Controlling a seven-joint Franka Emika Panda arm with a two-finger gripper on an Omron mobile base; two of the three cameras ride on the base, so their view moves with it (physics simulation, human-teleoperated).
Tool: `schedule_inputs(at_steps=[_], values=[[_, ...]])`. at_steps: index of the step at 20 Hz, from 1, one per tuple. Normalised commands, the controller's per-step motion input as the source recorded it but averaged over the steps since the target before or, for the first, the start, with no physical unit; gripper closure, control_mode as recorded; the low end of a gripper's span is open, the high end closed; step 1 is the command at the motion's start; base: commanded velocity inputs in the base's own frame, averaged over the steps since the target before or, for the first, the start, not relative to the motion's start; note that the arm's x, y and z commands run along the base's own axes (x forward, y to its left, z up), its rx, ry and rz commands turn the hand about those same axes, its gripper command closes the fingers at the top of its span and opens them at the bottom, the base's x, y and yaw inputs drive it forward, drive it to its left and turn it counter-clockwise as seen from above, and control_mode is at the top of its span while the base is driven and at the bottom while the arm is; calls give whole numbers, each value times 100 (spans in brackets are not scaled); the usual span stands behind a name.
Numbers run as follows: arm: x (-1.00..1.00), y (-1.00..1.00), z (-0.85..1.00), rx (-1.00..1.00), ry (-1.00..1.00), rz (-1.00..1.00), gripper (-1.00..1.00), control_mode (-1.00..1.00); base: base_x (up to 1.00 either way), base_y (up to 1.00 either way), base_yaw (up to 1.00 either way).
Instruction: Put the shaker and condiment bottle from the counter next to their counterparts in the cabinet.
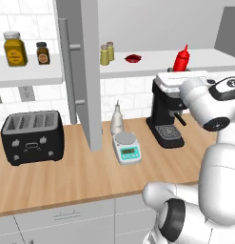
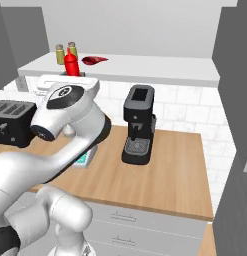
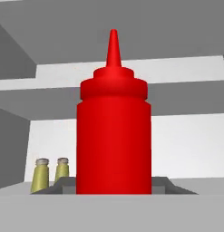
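Note:
My gripper (image 3: 113,186) is shut on the red condiment bottle (image 3: 113,136), which stands upright with its nozzle up. From the base, the condiment bottle (image 1: 182,59) (image 2: 71,63) rises over the white shelf (image 1: 152,64) of the open grey cabinet, right of the other items. The hand covers its base, so I cannot tell whether it rests on the shelf. Two small olive-yellow shakers (image 1: 107,53) (image 2: 65,52) (image 3: 51,174) stand side by side on the shelf to the left. A low dark-red item (image 1: 132,58) (image 2: 94,60) lies between them and the bottle.
The cabinet door (image 1: 83,71) hangs open over the wooden counter (image 1: 66,176). On the counter stand a black toaster (image 1: 32,137), a white pointed bottle (image 1: 117,119), a small scale (image 1: 127,147) and a black coffee machine (image 1: 164,119) (image 2: 138,125). Amber jars (image 1: 14,48) sit on the left shelf.

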Motion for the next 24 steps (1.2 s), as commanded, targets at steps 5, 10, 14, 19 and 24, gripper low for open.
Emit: schedule_inputs(at_steps=[5, 10, 14, 19, 24], values=[[0, 6, 21, -1, 16, 5, 100, -100, 0, 0, 0], [1, 0, 28, 0, 17, 11, 100, -100, 0, 0, 0], [7, 0, 22, 0, 25, 12, 100, -100, 0, 0, 0], [0, 0, 48, 0, 28, 12, 100, -100, 0, 0, 0], [-5, 0, 61, 0, 20, 10, 100, -100, 0, 0, 0]])
